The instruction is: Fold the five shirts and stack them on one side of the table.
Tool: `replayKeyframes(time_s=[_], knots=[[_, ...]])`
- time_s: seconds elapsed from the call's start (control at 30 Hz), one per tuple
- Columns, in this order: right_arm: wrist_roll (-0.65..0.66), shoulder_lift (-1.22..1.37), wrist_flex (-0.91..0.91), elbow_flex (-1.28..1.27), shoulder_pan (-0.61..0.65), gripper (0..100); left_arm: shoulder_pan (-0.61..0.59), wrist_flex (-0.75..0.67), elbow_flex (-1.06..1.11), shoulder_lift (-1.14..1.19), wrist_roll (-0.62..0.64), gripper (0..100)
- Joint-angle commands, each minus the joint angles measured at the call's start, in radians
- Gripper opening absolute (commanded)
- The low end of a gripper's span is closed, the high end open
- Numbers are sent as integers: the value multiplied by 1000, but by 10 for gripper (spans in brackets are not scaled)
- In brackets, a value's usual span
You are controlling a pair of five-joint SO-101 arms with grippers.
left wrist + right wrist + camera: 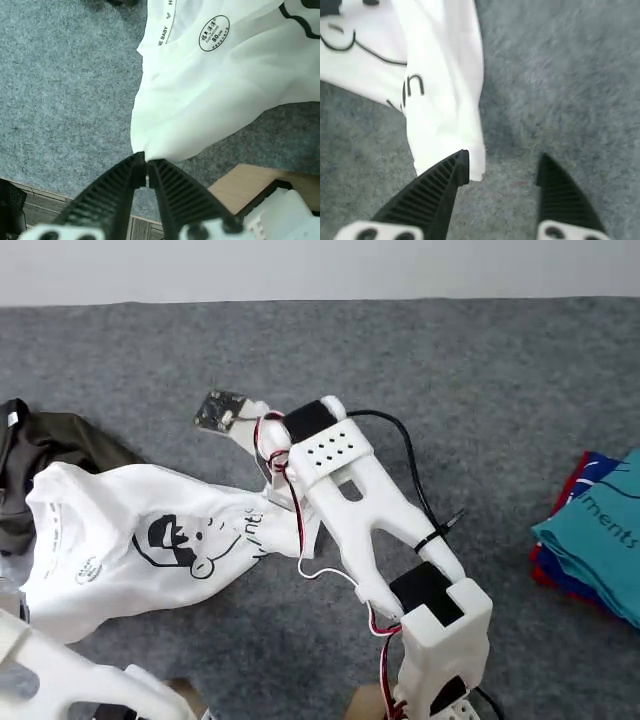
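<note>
1. You're on the white shirt (150,540) now. It lies rumpled, print up, on the left half of the table (450,370), and it isn't flat yet, so I'd call this the spreading step ahead of the fold.
2. Your left gripper (146,162) is clenched on the shirt's edge, with a bit of white fabric pinched between the black jaws.
3. Your right gripper (504,159) is released, jaws wide apart. One finger is right at the shirt's narrow far end, the other over bare table.
4. Next move, by my read: bring those right jaws around that end and close. Then draw the two ends apart to flatten the cloth.
5. Watch the dark shirt (50,445) bunched at the far left, up against the white one's collar end. A hard pull could drag it along.
6. The folded stack (600,540), teal on top, sits at the table's right edge, well apart from the white shirt, so the finished fold faces a long carry.
</note>
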State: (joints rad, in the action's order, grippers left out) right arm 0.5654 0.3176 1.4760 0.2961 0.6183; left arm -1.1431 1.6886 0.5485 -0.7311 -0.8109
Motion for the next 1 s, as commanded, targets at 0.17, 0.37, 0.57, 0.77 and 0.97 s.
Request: replayKeyframes(time_s=[0.17, 0.37, 0.57, 0.77, 0.97], knots=[[-18, -45, 124, 98, 35, 257, 9, 5, -27, -11, 11, 2], [-44, 33, 196, 101, 110, 258, 21, 2, -27, -9, 31, 2], [-68, 134, 156, 103, 134, 258, 26, 0, -27, -9, 31, 2], [-61, 203, 51, 103, 70, 257, 25, 0, -27, -11, 31, 2], [-60, 214, -8, 103, -5, 257, 25, 0, -27, -14, 31, 2]])
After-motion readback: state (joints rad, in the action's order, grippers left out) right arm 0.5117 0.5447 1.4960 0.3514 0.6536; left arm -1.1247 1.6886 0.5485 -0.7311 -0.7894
